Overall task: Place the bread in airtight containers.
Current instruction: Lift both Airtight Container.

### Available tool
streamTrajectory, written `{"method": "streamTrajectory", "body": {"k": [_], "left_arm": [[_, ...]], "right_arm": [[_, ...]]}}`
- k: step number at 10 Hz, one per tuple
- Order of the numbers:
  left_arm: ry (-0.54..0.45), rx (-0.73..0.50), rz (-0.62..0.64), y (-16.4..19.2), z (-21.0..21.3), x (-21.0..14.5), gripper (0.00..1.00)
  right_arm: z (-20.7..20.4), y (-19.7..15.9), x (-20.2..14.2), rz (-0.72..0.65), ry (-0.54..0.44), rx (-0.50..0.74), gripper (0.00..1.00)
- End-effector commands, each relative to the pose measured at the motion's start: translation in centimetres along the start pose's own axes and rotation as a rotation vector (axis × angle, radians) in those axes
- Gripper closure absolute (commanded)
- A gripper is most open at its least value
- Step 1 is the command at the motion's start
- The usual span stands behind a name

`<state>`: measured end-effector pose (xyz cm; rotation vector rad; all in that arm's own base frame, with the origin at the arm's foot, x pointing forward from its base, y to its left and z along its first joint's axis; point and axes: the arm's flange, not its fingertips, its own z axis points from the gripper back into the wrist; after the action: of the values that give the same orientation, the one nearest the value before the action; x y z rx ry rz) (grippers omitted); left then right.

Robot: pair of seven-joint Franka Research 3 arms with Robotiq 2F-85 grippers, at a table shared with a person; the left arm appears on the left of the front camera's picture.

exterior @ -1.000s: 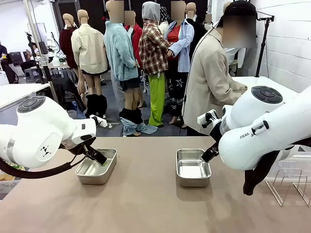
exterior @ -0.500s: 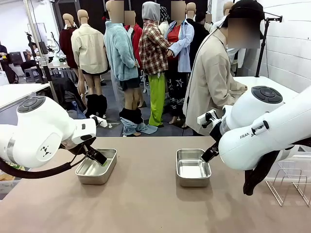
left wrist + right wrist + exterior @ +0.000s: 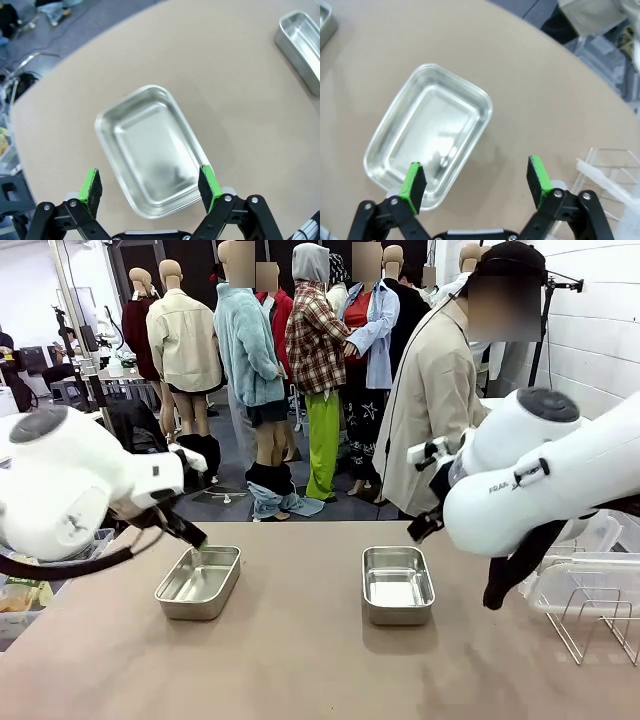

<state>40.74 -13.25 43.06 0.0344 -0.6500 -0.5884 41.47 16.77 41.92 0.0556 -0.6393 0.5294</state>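
Observation:
Two steel airtight containers stand open and empty on the tan table: the left tin (image 3: 198,582) and the right tin (image 3: 397,585). The bread is out of view. My left gripper (image 3: 193,537) hangs open just above the left tin's far rim. In the left wrist view the left gripper (image 3: 150,185) has its green pads (image 3: 91,186) spread wide over the tin (image 3: 150,160). My right gripper (image 3: 421,528) is open above the right tin's far right corner. In the right wrist view the right gripper (image 3: 476,179) hovers over that tin's (image 3: 430,130) near edge.
A person in a beige coat (image 3: 432,410) stands at the far side, turned towards another table. A wire rack (image 3: 590,625) and clear plastic lids (image 3: 580,585) sit at the right edge. The other tin (image 3: 302,40) shows far off in the left wrist view.
Both arms have risen and drawn back. The left gripper has lifted higher above the left tin, the right one off the right tin's corner. Both stay open.

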Motion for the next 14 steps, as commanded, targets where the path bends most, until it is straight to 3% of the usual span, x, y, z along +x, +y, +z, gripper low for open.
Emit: {"method": "streamTrajectory", "body": {"k": [1, 3, 5, 7, 9, 10, 11, 14], "left_arm": [[-0.026, 0.125, 0.033, 3.1, 6.6, 0.8, 0.00], [-0.016, 0.197, 0.106, 7.5, 11.7, 0.0, 0.00], [-0.018, 0.210, 0.176, 10.0, 14.6, -2.1, 0.00], [-0.036, 0.183, 0.232, 12.4, 16.9, -5.2, 0.00], [-0.032, 0.167, 0.303, 14.5, 16.8, -7.3, 0.00], [-0.031, 0.169, 0.339, 14.4, 15.8, -7.1, 0.00], [-0.035, 0.192, 0.293, 14.8, 17.6, -5.3, 0.00], [-0.035, 0.192, 0.293, 14.8, 17.6, -5.3, 0.00]], "right_arm": [[5.3, -4.0, -0.9, -0.143, -0.084, -0.122, 0.00], [10.8, -11.0, -2.9, -0.295, -0.144, -0.270, 0.00], [14.7, -17.6, -7.2, -0.424, -0.153, -0.353, 0.00], [16.5, -24.0, -13.1, -0.612, -0.193, -0.345, 0.00], [15.8, -26.1, -15.9, -0.670, -0.173, -0.316, 0.00], [14.5, -26.1, -15.7, -0.637, -0.183, -0.263, 0.00], [18.0, -29.1, -13.3, -0.668, -0.163, -0.367, 0.00], [18.0, -29.1, -13.3, -0.668, -0.163, -0.367, 0.00]]}}
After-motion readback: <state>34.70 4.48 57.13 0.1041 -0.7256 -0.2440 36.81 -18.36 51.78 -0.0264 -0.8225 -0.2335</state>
